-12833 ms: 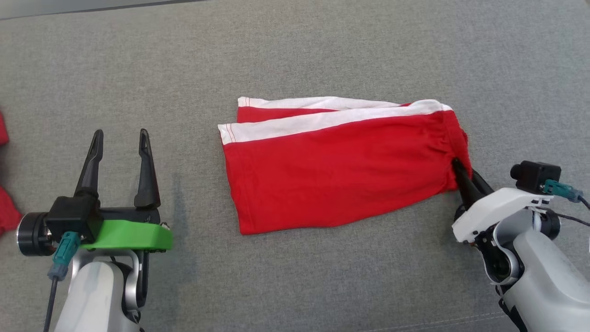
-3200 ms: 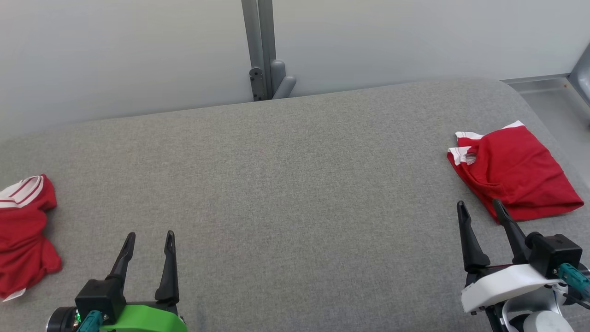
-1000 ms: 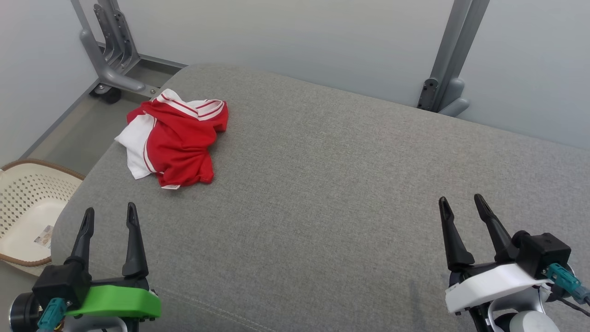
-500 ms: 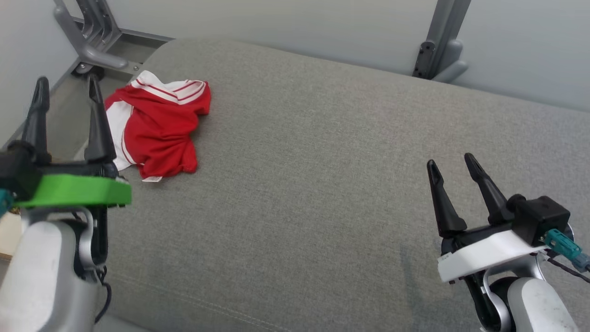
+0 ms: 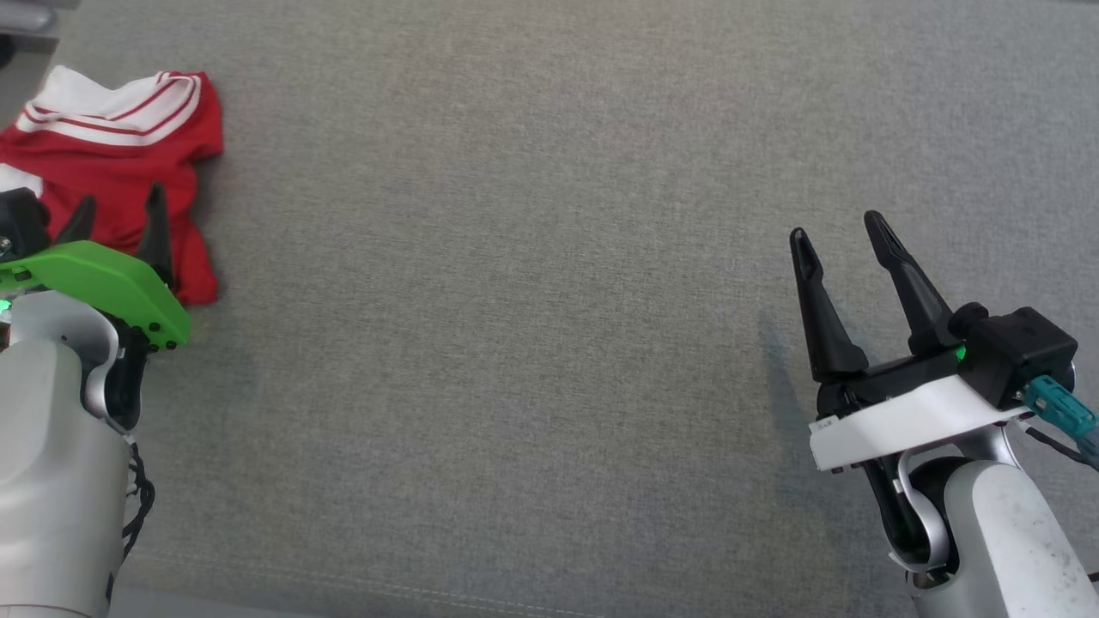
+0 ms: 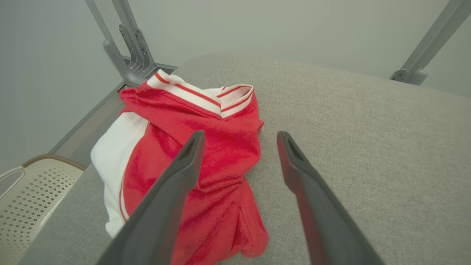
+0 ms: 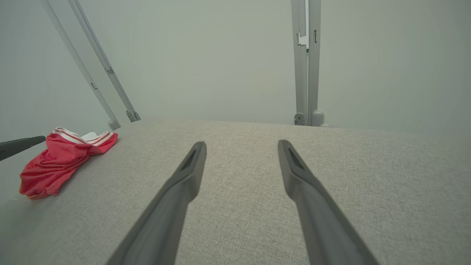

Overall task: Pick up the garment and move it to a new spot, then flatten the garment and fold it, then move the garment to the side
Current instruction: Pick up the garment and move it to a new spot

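1. Garment [image 5: 120, 146]: a red and white piece, crumpled in a heap at the far left corner of the cushion [image 5: 515, 300], close to its edge. It is neither flattened nor folded.
2. Left gripper [image 6: 240, 137]: poised at the cushion's left edge, at the near side of the heap. Its fingers are spread wide and grasp nothing. In the left wrist view one finger crosses the red cloth and the other lies over bare cushion just beside it. You cannot tell whether the tips touch the fabric.
3. Right gripper [image 5: 836, 227]: above the cushion's right part, well apart from the heap, with fingers likewise spread and empty.
4. Step in hand, as a judgement: you are on the first step, the reach for the pick-up. Nothing has been lifted yet.
5. Next move, as a judgement: lower the left gripper onto a thick fold, close firmly, then lift and carry the cloth towards the cushion's open middle.
6. Caution: a basket [image 6: 33, 191] stands below the cushion's left corner, so a shallow pinch might let the cloth slip over the edge.
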Controlling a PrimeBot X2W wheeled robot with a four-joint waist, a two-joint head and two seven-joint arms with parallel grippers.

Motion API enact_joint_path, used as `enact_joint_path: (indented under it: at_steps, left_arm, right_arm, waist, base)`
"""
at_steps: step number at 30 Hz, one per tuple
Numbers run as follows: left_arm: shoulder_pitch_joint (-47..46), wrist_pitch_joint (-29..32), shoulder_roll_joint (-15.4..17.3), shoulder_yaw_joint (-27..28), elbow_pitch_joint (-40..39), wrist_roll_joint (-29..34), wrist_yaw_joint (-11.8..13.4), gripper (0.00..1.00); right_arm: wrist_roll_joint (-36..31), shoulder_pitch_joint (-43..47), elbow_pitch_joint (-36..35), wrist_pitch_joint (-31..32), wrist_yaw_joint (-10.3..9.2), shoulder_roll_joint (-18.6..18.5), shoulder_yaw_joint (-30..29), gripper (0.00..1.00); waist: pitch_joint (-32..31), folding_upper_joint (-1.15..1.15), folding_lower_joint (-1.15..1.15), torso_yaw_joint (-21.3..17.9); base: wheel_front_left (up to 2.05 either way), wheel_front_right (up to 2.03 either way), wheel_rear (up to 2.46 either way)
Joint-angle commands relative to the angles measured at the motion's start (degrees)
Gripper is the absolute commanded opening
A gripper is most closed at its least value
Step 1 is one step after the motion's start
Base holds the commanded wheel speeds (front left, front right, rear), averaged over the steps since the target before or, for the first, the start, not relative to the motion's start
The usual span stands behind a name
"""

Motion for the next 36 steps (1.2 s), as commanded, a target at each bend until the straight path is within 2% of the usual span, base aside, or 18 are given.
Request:
enact_joint_path:
  at_steps: [1,6,8,9,10,11,18,23,31,36]
  left_arm:
    - [-1.66,0.3,0.75,-0.04,2.83,-0.87,-0.51,1.0]
    - [-4.39,0.72,1.88,-0.89,12.48,-0.87,-1.27,1.0]
    - [-5.21,-0.38,2.11,-0.89,15.21,-0.71,-0.81,1.0]
    - [-5.67,-1.19,2.09,-0.74,16.3,-0.82,-0.66,0.95]
    - [-6.07,-2.08,2.08,-0.6,17.12,-1.03,-0.69,0.45]
    - [-6.52,-3.53,2.34,-0.35,17.73,-1.16,-0.38,0.0]
    - [-8.24,-11.46,3.49,0.95,17.38,-0.96,-0.39,0.0]
    - [-6.63,-12.15,5.02,3.75,9.62,0.1,1.28,0.0]
    - [6.97,-12.15,2.59,13.04,-17.06,6.13,5.44,0.0]
    - [18.05,-12.09,-0.53,14.68,-32.28,9.49,7.26,0.0]
  right_arm:
    - [0.1,-1.26,0.19,-0.35,-0.06,-0.18,0.05,1.0]
    - [0.24,-2.54,0.47,-0.88,-0.06,-0.77,0.08,1.0]
    - [0.24,-2.9,0.62,-0.93,-0.06,-0.87,-0.05,1.0]
    - [0.17,-3.09,0.71,-0.99,-0.06,-0.88,-0.06,1.0]
    - [0.12,-3.19,0.8,-1.04,-0.06,-0.89,-0.1,1.0]
    - [0.09,-3.25,0.93,-1.09,-0.06,-0.89,-0.14,1.0]
    - [0.3,-2.58,2.29,-1.84,-0.06,-0.52,-0.46,1.0]
    - [0.59,-1.51,3.18,-2.48,-0.06,-0.03,-0.82,1.0]
    - [0.77,1.34,4.44,-3.73,-0.06,1.08,-2.01,1.0]
    - [0.84,3.23,4.38,-4.02,-0.06,1.63,-2.28,1.0]
  waist:
    - [6.64,0.0,-0.02,-6.01]
    - [8.21,0.0,-0.02,-6.6]
    - [8.49,0.0,-0.02,-6.58]
    - [8.55,0.0,-0.02,-6.54]
    - [8.55,0.0,-0.02,-6.46]
    - [8.49,0.0,-0.02,-6.37]
    - [5.43,0.0,-0.02,-5.81]
    - [2.37,0.0,-0.02,-5.94]
    - [-4.58,0.0,-0.02,-7.28]
    - [-7.57,0.0,-0.02,-9.45]
  base:
    - [0.0,0.0,0.0]
    - [0.0,0.0,0.0]
    - [0.0,0.0,0.0]
    - [0.0,0.0,0.0]
    - [0.0,0.0,0.0]
    - [0.0,0.0,0.0]
    - [0.0,0.0,0.0]
    - [0.0,0.0,0.0]
    - [0.0,0.0,0.0]
    - [0.0,0.0,0.0]
